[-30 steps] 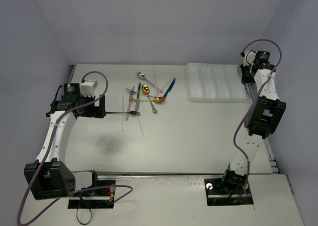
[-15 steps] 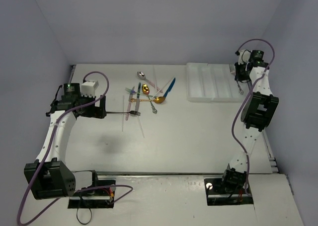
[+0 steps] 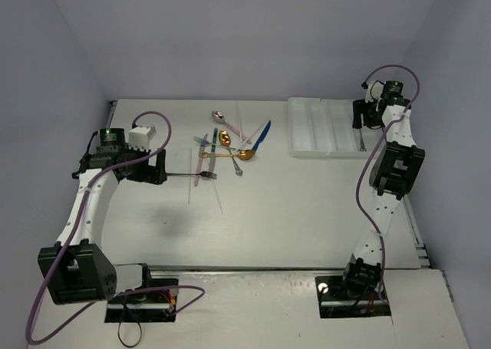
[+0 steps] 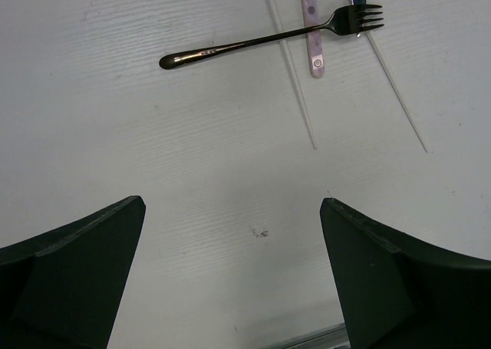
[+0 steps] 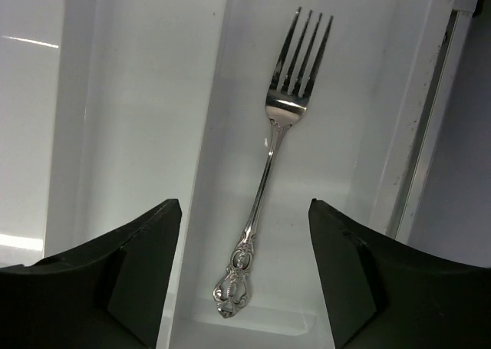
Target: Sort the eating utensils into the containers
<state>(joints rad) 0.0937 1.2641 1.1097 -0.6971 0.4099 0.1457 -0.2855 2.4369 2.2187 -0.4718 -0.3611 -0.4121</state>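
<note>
A white compartment tray (image 3: pixel 314 134) sits at the back right. A silver fork (image 5: pixel 270 165) with an ornate handle lies loose in its rightmost compartment (image 3: pixel 362 138). My right gripper (image 5: pixel 244 211) hangs just over that handle, open, touching nothing (image 3: pixel 360 121). Loose utensils lie mid-table: a silver spoon (image 3: pixel 219 117), gold spoons (image 3: pixel 244 154), a blue knife (image 3: pixel 262 134), pink and teal pieces and pale sticks (image 4: pixel 295 88). A dark fork (image 4: pixel 268 38) lies ahead of my open, empty left gripper (image 4: pixel 232 211), which is left of the pile (image 3: pixel 153 167).
Grey walls close in the table on three sides. A metal rail (image 3: pixel 418 238) runs along the right edge. A pink handle (image 4: pixel 312 27) crosses under the dark fork's neck. The tray's other compartments (image 5: pixel 138 119) look bare.
My right gripper swung left over the tray's end compartment and opened, letting go of the silver fork, which now lies there. The left arm has barely moved.
</note>
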